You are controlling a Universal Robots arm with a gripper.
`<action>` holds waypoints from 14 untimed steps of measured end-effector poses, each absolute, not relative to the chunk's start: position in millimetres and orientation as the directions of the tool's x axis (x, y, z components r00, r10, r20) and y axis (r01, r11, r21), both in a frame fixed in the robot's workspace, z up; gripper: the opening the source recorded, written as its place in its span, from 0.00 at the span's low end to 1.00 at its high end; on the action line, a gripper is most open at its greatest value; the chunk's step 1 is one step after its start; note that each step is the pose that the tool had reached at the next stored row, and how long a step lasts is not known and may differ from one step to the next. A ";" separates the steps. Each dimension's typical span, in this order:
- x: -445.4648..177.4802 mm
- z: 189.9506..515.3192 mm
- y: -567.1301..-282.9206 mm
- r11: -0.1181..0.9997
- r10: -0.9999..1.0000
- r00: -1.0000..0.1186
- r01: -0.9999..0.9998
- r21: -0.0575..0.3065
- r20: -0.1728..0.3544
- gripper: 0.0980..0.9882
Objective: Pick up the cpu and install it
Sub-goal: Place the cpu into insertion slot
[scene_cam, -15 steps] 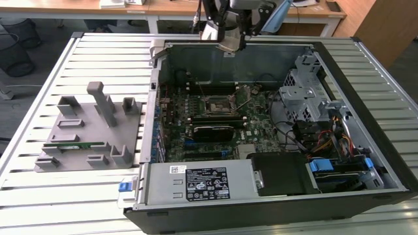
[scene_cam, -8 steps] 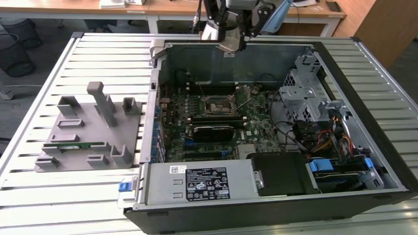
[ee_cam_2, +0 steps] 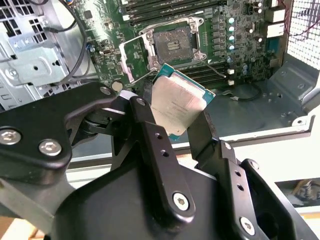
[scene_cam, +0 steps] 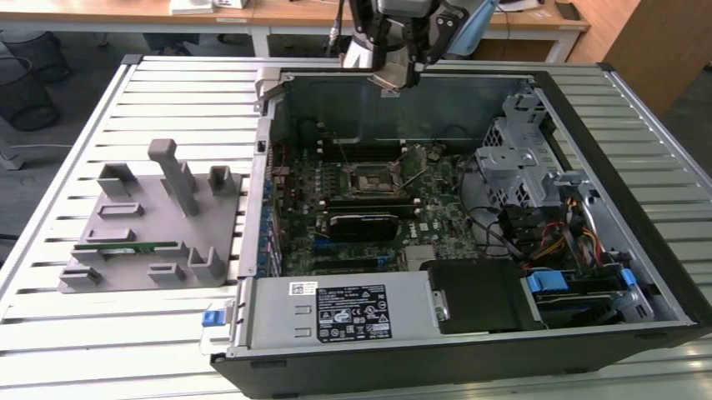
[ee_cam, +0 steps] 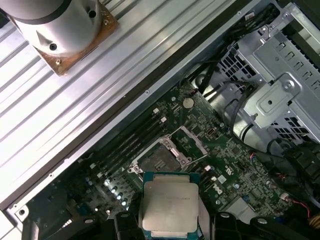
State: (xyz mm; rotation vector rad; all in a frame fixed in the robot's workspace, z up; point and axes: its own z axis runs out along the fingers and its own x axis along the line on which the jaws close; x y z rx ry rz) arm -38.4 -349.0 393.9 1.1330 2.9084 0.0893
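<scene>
The cpu (ee_cam_2: 180,102) is clamped by its edges between the two black fingers (ee_cam_2: 152,140) of the claw (ee_cam_2: 172,110), which is closed on it. It hangs tilted above the far edge of the open computer case (scene_cam: 468,367). The second wrist view shows the open socket (ee_cam_2: 172,42) below it. The exterior view adds a grey holder (scene_cam: 145,242) on the table (scene_cam: 623,108); there the cpu is hard to make out.

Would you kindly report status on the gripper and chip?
Black gripper shut on silvery square cpu, held above open black computer case. Silver-framed motherboard socket open, empty. Nothing in the way.
</scene>
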 end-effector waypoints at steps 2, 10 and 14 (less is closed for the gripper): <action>-38.4 393.8 -349.0 0.723 0.689 -0.724 0.688 0.060 0.003 0.48; -38.4 393.3 -349.0 0.674 0.738 -0.675 0.737 0.060 0.003 0.48; -38.4 393.1 -349.0 0.649 0.760 -0.650 0.759 0.060 0.003 0.48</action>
